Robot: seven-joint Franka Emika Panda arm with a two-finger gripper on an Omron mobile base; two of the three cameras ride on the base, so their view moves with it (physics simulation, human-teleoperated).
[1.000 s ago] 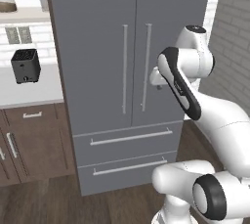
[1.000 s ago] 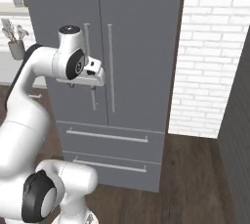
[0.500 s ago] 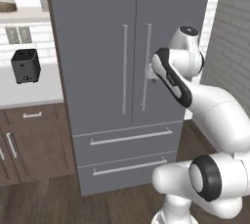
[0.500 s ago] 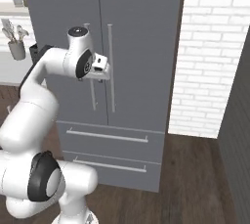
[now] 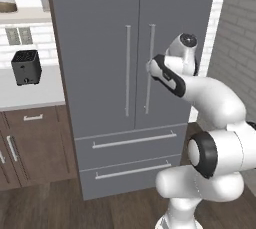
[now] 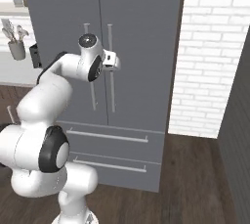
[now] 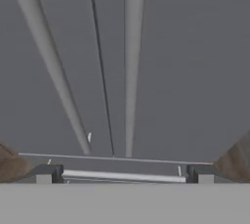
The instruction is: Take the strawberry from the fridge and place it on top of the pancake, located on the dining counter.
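The fridge [image 5: 105, 73] stands closed, so the strawberry cannot be seen. It has two doors, two long vertical bar handles and, below them, two drawers with one horizontal handle each. No brand name or other writing is readable on it.

The gripper [image 6: 116, 63] is held up just in front of the right door handle [image 6: 111, 66], at about its upper part. In the hand view the two finger tips [image 7: 44, 175] stand far apart at the bottom, fully spread, with nothing between them. Whether a finger already touches the handle is hard to say.

The left base view shows one black toaster [image 5: 26, 66] on the wall counter [image 5: 30, 93], near its back edge, and brown cabinets under it. The right base view shows instead a white brick wall [image 6: 215, 52] beside the fridge and one grey cup of utensils [image 6: 15, 42].
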